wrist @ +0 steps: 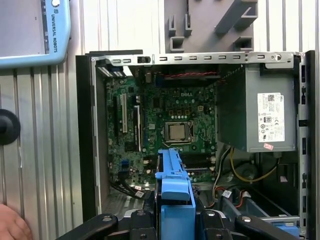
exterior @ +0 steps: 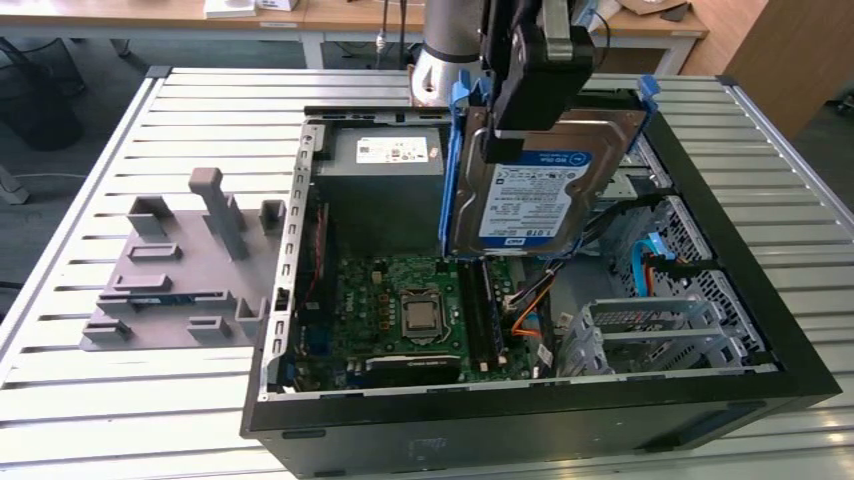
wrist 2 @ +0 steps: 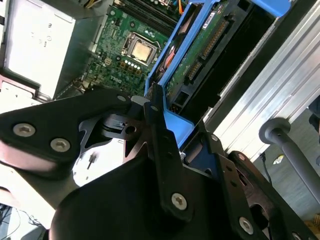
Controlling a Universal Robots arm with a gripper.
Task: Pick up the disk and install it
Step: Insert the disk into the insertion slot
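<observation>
in the exterior view an open black case (exterior: 534,430) lies on a slatted metal table (exterior: 120,400). at 9 o'clock from the case a grey fixture (exterior: 180,275) with upright posts sits on the slats, apart from the case wall. in the first wrist view a person's hand (wrist: 12,225) shows over the slats, outside the case.

the gripper (exterior: 531,120) reaches in from 12 o'clock, its fingers closed on the blue bracket at the upper edge of the disk (exterior: 534,195). the disk hangs nearly upright and a little tilted, label toward the exterior camera, over the middle of the case. it is just at 3 o'clock of the power supply (exterior: 387,185) and at 12 o'clock of the orange and black cables (exterior: 527,305). whether its lower edge touches anything inside, i cannot tell. in the second wrist view a black finger (wrist 2: 161,135) lies against the bracket, and the disk's green circuit side shows beyond it.

inside the case the grey power supply fills the 11 o'clock corner. the green board (exterior: 387,290) with its square chip (exterior: 423,316) lies at 7 o'clock. a grey cage (exterior: 654,335) stands at 4 o'clock, with the cables between it and the board. a blue cable (exterior: 650,258) loops at 3 o'clock.
</observation>
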